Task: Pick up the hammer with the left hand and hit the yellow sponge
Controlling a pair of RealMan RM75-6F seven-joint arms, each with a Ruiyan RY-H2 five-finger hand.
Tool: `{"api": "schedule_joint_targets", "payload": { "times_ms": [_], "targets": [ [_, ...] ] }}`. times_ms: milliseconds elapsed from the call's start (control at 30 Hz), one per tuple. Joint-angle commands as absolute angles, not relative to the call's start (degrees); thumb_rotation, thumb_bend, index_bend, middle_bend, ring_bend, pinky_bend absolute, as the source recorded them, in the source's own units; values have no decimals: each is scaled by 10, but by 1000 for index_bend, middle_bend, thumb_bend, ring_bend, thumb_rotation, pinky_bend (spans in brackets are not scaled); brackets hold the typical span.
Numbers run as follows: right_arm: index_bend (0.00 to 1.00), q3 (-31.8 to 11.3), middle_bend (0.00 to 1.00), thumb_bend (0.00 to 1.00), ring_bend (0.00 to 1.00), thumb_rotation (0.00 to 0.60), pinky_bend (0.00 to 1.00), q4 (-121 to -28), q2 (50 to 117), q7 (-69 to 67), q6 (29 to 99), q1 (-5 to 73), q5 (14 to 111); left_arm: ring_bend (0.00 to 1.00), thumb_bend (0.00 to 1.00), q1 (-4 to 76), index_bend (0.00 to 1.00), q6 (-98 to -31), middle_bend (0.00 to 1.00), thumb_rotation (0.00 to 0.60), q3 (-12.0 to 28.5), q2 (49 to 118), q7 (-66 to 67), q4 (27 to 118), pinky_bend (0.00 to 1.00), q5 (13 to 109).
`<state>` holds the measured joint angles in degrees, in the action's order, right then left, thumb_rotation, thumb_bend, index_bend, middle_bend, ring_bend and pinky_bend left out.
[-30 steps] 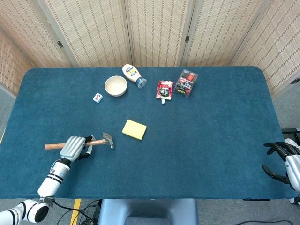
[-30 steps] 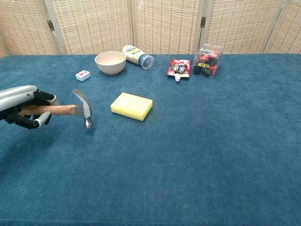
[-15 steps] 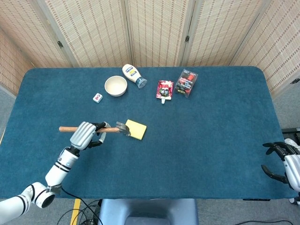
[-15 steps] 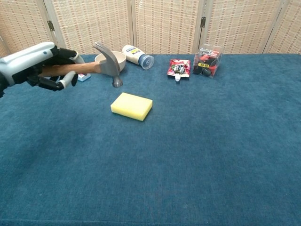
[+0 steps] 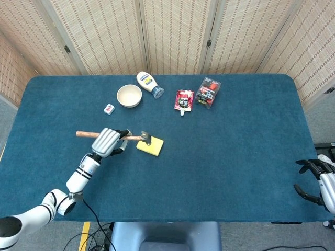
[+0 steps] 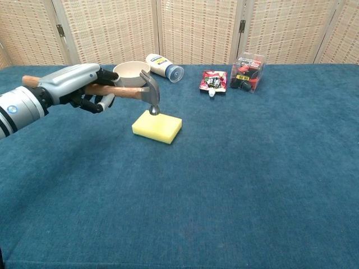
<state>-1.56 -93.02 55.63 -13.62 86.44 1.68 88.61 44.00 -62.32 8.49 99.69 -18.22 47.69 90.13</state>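
Note:
My left hand (image 5: pixel 108 141) (image 6: pixel 84 85) grips the wooden handle of the hammer (image 5: pixel 139 138) (image 6: pixel 147 92), which lies level and points right. Its steel head hangs over the far-left corner of the yellow sponge (image 5: pixel 152 146) (image 6: pixel 159 127); in the chest view the striking face is at the sponge's top, touching it or just above. The sponge lies flat on the blue table (image 5: pixel 220 151). My right hand (image 5: pixel 317 178) shows only in the head view, past the table's right edge, fingers spread and holding nothing.
Along the back stand a cream bowl (image 5: pixel 129 96) (image 6: pixel 132 74), a white bottle on its side (image 5: pixel 149 84) (image 6: pixel 163 65), a small white-red block (image 5: pixel 109 109), a red pouch (image 5: pixel 183 99) (image 6: pixel 213 81) and a clear box of red-black items (image 5: pixel 209 92) (image 6: pixel 246 72). Folding screens close the far side.
My left hand lifted the hammer from low at the left, carried it right toward the sponge, and has now brought its head down onto the sponge's far-left corner. The right hand stayed still.

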Motion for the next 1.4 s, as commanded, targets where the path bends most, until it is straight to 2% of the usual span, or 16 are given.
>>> {"api": "schedule_joint_targets", "payload": {
  "times_ms": [33,200,333,500,700,833,1200,1267,1400],
  "targets": [
    [312,-16,465,163,243,600,269,-932,556,-134,863,17,885,657,728,456,748,-611,816,600,69,1038,-183,405,882,905],
    [312,-17,465,163,243,600,268,-934,554,-132,863,16,882,656,728,456,748,-603,816,600,49,1058,-187,357,882,910],
    [312,-17,465,163,243,600,269,-935,553,-132,865,16,884,654,728,455,747,-625,816,600,37,1049,-182,353,882,921],
    [312,-17,465,164,243,600,268,-933,555,-134,866,15,888,653,728,447,745,-656,816,600,66,1016,-235,423,882,893],
    [312,-16,465,163,243,600,268,-931,558,-135,866,16,889,649,728,444,743,-650,816,600,66,982,-222,478,882,885],
    [312,-16,465,163,243,600,268,-931,558,-135,866,15,888,649,728,443,743,-632,816,600,62,992,-215,474,882,875],
    [312,-18,465,164,243,600,268,-934,554,-131,863,14,882,645,728,453,743,-592,816,600,40,1041,-189,390,881,877],
    [312,-18,465,164,243,600,268,-934,554,-132,865,14,883,644,728,452,743,-599,816,600,40,1036,-192,392,881,878],
    [312,-19,465,164,242,600,269,-932,555,-133,867,13,882,642,728,438,743,-632,816,600,65,1008,-254,448,881,859]
  ]
}}
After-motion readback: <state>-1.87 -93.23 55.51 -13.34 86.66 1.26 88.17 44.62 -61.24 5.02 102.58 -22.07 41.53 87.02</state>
